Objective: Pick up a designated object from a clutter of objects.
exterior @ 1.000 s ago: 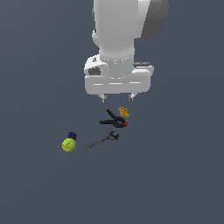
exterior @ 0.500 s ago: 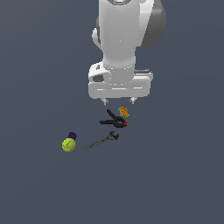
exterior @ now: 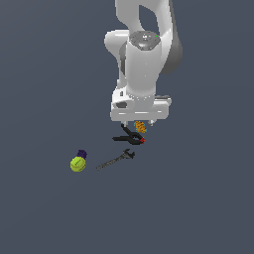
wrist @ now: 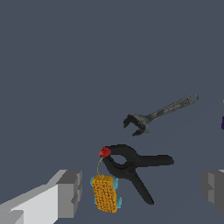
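Right over the clutter, the arm (exterior: 144, 54) stands pretty much vertical with the wrist pointing straight down. The gripper (wrist: 142, 192) is spread wide open, nothing in it. The little orange ribbed block (wrist: 105, 194) sits on the floor between the fingers (wrist: 70, 192), close to one of them and touching the black clamp (wrist: 133, 165). The wrench (wrist: 159, 114) lies a bit beyond the clamp, and the yellow-green ball (exterior: 77, 163) with the purple piece (exterior: 82, 154) is well off to the exterior view's left.

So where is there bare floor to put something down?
Crowded: the orange block sits by the black clamp, the wrench close behind, under the hand. Bare floor lies between wrench and yellow-green ball, and all around.
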`<state>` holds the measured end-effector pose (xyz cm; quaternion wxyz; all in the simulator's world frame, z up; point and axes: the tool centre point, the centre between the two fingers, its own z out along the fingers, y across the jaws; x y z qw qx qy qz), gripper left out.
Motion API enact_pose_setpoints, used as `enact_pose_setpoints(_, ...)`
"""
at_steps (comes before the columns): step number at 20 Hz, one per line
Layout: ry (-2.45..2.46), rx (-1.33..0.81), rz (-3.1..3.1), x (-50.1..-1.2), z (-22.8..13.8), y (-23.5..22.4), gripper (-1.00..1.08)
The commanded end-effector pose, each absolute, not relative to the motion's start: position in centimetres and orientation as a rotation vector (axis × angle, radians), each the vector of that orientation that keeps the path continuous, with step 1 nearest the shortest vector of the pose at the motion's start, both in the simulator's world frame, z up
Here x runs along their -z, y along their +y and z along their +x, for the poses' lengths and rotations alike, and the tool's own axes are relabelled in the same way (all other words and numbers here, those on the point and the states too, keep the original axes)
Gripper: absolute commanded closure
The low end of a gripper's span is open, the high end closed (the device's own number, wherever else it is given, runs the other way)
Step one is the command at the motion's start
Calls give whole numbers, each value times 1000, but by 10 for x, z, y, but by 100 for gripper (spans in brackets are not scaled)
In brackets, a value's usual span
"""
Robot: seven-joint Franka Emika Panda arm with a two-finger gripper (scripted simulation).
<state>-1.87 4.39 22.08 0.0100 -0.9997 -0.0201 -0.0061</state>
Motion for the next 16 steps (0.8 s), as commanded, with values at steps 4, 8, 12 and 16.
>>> enact_pose_setpoints(4, -112, 13, -3133, -172, -46, 57, -92)
enact_pose_setpoints(8, -151, 9, -3137, -139, -69, 66, -92)
enact_pose_setpoints(12, -185, 6, -3138, -115, -92, 73, -92)
enact_pose_setpoints(16, -212, 3, -3136, -98, -110, 78, -92)
